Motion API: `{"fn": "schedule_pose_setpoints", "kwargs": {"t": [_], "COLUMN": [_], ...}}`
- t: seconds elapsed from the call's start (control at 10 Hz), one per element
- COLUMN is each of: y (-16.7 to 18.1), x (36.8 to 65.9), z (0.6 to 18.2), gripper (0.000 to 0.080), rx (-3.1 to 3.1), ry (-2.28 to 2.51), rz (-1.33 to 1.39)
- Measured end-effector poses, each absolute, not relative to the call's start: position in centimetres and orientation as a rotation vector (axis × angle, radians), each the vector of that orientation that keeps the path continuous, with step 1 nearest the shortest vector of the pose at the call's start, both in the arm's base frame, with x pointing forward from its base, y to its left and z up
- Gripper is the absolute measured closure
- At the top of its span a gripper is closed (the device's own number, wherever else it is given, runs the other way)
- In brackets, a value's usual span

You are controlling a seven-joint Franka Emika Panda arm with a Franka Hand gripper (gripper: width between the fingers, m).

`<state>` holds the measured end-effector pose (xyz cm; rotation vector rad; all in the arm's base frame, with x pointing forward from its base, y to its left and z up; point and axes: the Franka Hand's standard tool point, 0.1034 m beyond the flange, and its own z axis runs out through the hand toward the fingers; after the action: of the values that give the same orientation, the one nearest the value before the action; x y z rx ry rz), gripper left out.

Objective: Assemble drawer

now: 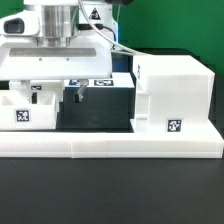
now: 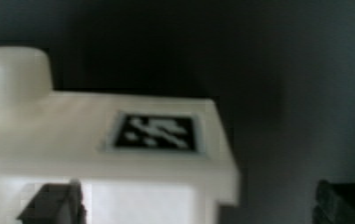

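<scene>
The large white cubic housing [image 1: 172, 92] stands at the exterior view's right, with a tag low on its front. A small white tray [image 1: 24, 110] with a tag sits at the exterior view's left, under my arm. My gripper [image 1: 55, 96] hangs just above it, open. In the wrist view the tray [image 2: 103, 150] shows a rounded knob [image 2: 14, 68] and a square tag [image 2: 161, 132]. My gripper [image 2: 199, 205] is open with one finger [image 2: 49, 205] beside the tray's body and the other finger [image 2: 348, 200] over the dark table. A second tray is not clearly seen.
The long low white border rail [image 1: 110, 146] runs along the front of the parts. Tags [image 1: 90, 85] lie on the table behind my gripper, between the tray and the housing. A black table surface [image 1: 100, 195] lies in front of the rail.
</scene>
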<state>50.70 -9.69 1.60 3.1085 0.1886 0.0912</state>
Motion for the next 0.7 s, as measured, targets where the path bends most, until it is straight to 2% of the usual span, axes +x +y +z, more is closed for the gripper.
{"fn": "schedule_pose_setpoints", "kwargs": {"t": [0.2,0.6,0.7], "y": [-10.0,-9.69,-9.76], "x": [50.34,50.9,51.14], "z": [0.88,0.86,0.98], "gripper": [0.015,0.015,0.0178], "rx": [3.1,3.1,3.1], "ry": [0.197,0.198,0.197], "rz": [0.087,0.101,0.107]}}
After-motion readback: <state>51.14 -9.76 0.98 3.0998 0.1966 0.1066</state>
